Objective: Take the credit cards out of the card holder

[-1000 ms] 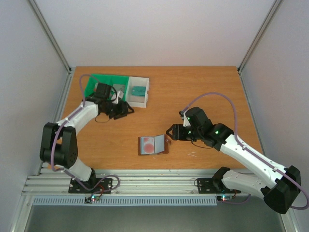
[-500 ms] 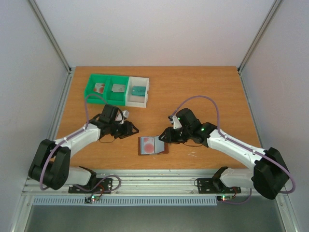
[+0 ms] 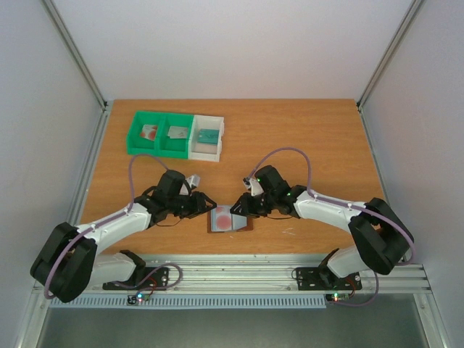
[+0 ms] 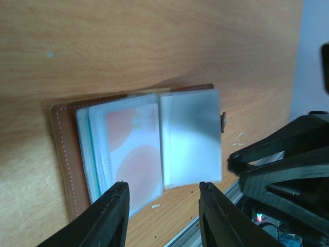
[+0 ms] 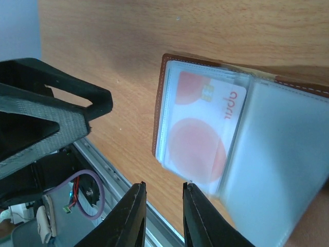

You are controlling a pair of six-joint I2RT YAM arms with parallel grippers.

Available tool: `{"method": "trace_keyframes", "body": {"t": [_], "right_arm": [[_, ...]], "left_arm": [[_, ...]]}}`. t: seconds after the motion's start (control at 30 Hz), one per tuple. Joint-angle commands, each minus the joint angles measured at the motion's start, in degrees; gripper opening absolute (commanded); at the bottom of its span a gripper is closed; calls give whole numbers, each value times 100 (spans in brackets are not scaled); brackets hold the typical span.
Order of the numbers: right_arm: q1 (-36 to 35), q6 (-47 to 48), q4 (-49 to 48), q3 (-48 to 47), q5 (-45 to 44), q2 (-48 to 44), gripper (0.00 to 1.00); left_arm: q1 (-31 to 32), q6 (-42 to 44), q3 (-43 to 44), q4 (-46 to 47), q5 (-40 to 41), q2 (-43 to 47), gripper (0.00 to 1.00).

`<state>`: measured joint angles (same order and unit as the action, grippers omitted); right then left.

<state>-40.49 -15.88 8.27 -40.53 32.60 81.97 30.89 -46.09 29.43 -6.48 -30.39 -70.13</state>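
The card holder [image 3: 230, 219] lies open by the table's [image 3: 312, 130] near edge, centre, with its long axis left-right and its spine running near-far. Its left sleeve shows a white card [image 5: 203, 131] with red discs; the red lettering is too blurred to read. The left end effector [image 3: 205, 203] and right end effector [image 3: 239, 208] hover at its far side, both released and grasping nothing, the right one narrower. Bins [image 3: 159, 151] stand far left, side by side.
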Motion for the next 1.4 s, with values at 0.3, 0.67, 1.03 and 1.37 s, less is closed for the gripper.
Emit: {"method": "trace_keyframes", "body": {"t": [0.3,0.67,1.03,1.37], "right_arm": [[6,3,-252,-290,-210,763,20],[8,203,214,-599,-455,1204,19],[-2,92,-206,-364,-389,1447,17],[-2,-35,-590,37,-513,1641,11]], "left_arm": [[13,-417,-594,1155,72,41,38],[21,-449,-436,1672,600,-244,38],[93,-889,-664,2634,379,-691,38],[101,-868,-882,2909,186,-1077,42]]}}
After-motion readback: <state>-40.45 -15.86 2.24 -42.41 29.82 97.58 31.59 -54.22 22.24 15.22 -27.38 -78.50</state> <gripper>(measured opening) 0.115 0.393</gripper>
